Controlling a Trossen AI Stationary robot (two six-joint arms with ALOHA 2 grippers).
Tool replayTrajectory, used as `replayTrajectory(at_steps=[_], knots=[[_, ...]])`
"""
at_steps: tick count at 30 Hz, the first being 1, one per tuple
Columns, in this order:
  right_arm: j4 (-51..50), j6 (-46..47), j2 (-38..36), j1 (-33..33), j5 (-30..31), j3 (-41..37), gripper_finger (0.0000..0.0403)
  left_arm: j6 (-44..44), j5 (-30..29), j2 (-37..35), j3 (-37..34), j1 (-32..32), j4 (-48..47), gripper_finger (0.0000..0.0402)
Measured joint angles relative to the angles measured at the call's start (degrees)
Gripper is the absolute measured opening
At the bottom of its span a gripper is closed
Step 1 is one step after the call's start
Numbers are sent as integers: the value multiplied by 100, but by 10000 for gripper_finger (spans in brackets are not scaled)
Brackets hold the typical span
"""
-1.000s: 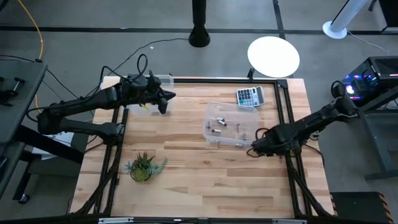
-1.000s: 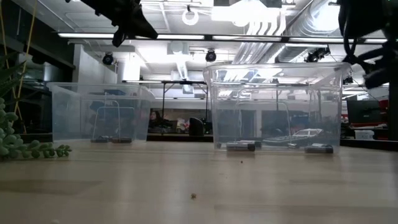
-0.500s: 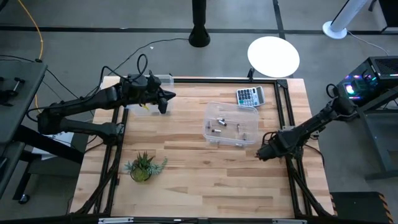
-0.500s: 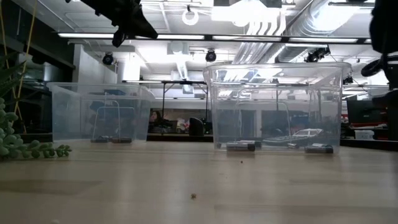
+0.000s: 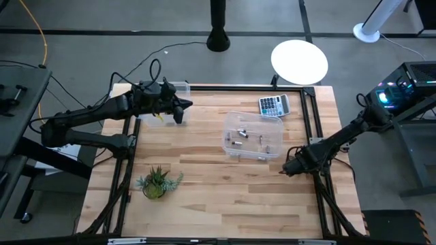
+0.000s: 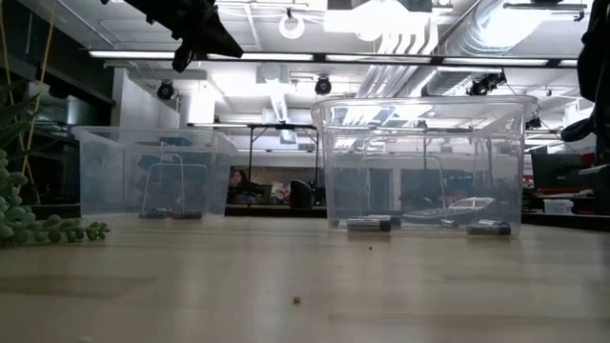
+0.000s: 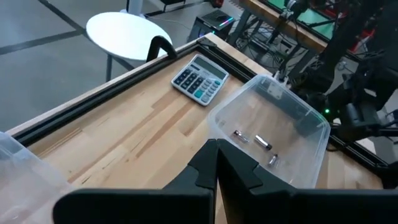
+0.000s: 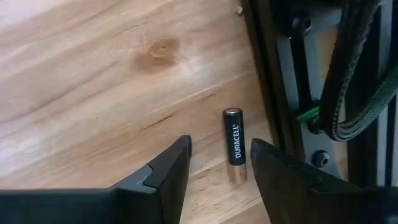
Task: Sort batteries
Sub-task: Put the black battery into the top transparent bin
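Observation:
A black and copper battery (image 8: 234, 144) lies flat on the wood close to the black frame rail (image 8: 273, 74). My right gripper (image 8: 221, 150) is open, low over the table's right near part (image 5: 290, 167), with one finger on each side of that battery and not touching it. Several more batteries (image 5: 248, 138) lie on the floor of the clear bin (image 5: 276, 121) at the table's middle; two of them (image 6: 370, 225) show in the low view. My left gripper (image 5: 180, 109) is shut and hovers high (image 6: 195, 27) beside the smaller clear bin (image 5: 178, 86) at the far left.
A grey calculator (image 5: 274, 105) lies at the far right behind the big bin, and a small potted plant (image 5: 157, 182) stands near left. Black frame rails (image 5: 315, 129) run along the table's edges. Bare wood lies between the bins and along the near edge.
My right gripper has drawn back from the big clear bin's near right corner toward the table's right near edge, sliding out of the low view. The left arm has kept still.

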Motion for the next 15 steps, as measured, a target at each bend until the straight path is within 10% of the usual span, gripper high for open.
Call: replayTrajectory(at_steps=[8, 15], knots=[[374, -902, -163, -140, 152, -98, 144, -152, 96, 0, 2, 0, 14, 0], [746, -1526, -277, -210, 103, -142, 24, -403, 612, -6, 2, 7, 318, 0]])
